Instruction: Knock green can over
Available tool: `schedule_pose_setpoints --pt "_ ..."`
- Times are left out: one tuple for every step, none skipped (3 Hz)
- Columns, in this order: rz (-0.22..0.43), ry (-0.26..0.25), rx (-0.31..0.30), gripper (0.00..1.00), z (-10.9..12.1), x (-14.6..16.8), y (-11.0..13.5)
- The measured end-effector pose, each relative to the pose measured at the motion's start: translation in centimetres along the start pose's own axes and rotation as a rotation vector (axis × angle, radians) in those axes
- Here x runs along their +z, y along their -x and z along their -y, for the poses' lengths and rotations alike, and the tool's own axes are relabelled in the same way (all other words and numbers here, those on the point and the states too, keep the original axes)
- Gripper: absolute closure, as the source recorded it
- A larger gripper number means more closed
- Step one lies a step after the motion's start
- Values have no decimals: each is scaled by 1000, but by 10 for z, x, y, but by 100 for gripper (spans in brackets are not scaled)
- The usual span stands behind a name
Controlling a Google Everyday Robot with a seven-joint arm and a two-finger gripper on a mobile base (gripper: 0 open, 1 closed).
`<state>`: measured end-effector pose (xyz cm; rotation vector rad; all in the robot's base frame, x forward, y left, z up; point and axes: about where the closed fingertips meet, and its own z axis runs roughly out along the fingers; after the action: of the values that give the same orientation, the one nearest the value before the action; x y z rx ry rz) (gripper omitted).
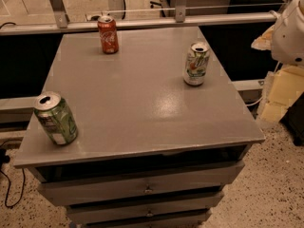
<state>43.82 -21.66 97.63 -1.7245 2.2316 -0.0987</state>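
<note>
The green can [55, 118] stands upright near the front left corner of the grey cabinet top [142, 103]. Its body is green with pale patches, and its silver top is open. My gripper is in view at the right edge. A white rounded part of my arm [289, 30] shows at the upper right edge, beyond the cabinet's right side and far from the green can.
A mostly white can with green lettering [196, 63] stands at the right rear. A red cola can [108, 34] stands at the back, left of centre. A metal rail [142, 23] runs behind the cabinet. Drawers [142, 186] sit below the top. The yellow pads at right are my gripper's fingers.
</note>
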Motion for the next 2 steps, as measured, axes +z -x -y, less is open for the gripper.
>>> schedule_pose_setpoints --pt "0 0 0 0 0 0 0" --pt "75 27 -11 0 3 13 17"
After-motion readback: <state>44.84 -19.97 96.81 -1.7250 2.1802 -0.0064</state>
